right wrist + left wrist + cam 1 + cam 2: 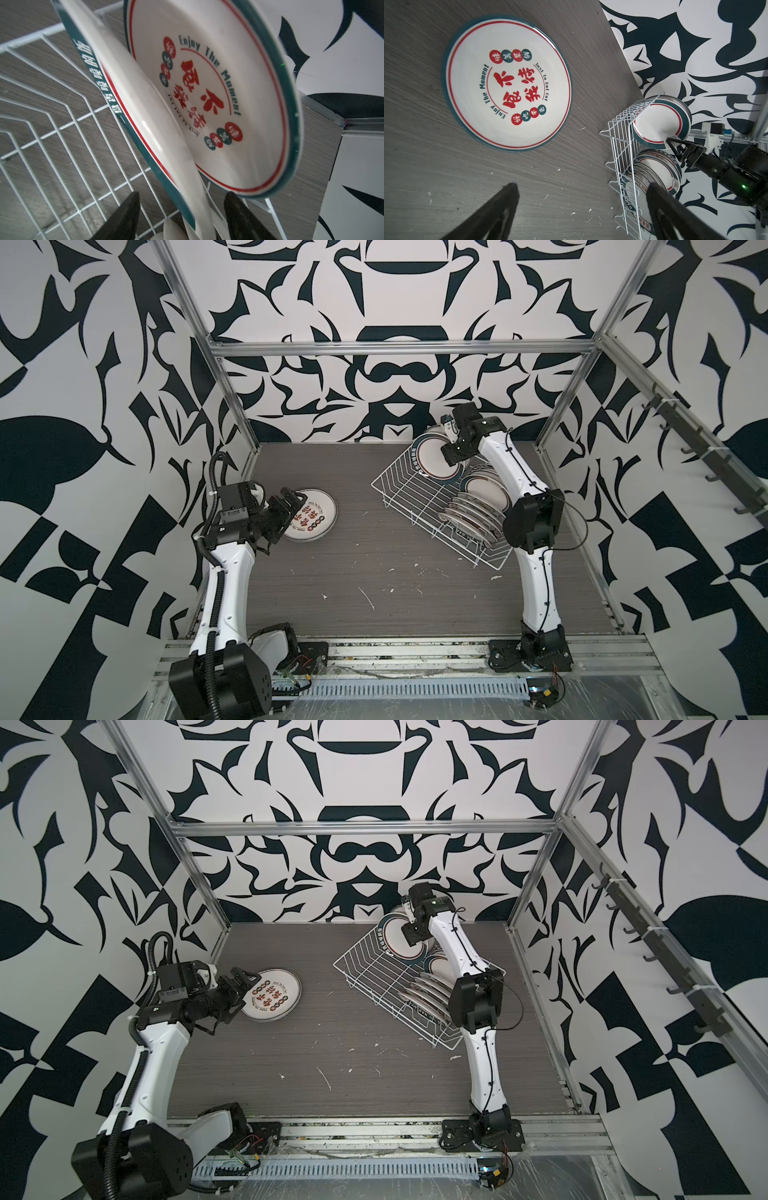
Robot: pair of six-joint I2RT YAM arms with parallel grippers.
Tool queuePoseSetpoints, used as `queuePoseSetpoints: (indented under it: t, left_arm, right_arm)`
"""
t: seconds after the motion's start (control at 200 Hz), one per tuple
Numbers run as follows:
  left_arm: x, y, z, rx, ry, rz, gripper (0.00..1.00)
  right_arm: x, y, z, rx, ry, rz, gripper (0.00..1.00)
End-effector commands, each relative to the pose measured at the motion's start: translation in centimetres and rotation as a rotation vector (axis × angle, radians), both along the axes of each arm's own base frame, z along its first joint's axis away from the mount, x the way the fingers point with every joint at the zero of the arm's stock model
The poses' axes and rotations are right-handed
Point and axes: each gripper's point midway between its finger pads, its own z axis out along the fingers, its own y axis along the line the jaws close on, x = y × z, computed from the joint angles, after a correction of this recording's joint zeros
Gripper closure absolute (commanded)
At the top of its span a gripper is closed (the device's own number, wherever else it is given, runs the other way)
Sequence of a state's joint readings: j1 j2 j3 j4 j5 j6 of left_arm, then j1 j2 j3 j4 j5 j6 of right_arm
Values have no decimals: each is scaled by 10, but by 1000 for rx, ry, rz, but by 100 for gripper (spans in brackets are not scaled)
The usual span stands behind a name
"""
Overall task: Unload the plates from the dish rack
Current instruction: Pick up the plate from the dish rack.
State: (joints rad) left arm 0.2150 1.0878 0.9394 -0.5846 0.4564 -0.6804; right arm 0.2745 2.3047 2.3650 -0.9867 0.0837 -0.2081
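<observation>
While straddling its rim, right gripper (181,194): jaws apart either side of a green-rimmed plate (149,133) standing in the dish rack (52,116).
Left gripper (581,187): jaws wide apart, empty, over the table (374,572).
Lettered plate (309,520): flat beside it.

The white and black left arm (232,568) is bent at the elbow and reaches forward, low. Its black left tool (582,187) has both jaws spread wide. The white and black right arm (536,585) rises, folds at the elbow and stretches far back. Its black right tool (182,195) is tilted downward, jaws partly apart.
</observation>
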Motion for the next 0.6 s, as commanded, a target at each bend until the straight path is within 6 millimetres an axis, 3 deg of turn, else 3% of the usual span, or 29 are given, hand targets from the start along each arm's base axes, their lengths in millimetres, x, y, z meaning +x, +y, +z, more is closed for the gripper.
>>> queuePoseSetpoints:
  t: [0.0, 0.37, 0.505, 0.595]
  left_arm:
    - [-1, -4, -2, -5, 6, -14, 1]
    - [-2, -1, -3, 44, -1, 9, 1]
    - [2, -2, -6, 39, 10, -2, 1]
    - [4, -3, -10, 37, 23, -8, 1]
  right_arm:
    - [13, 8, 24, 22, -88, 66, 35]
    - [22, 19, 14, 60, -108, 104, 68]
    - [20, 18, 13, 58, -107, 102, 73]
    - [19, 16, 12, 46, -110, 102, 82]
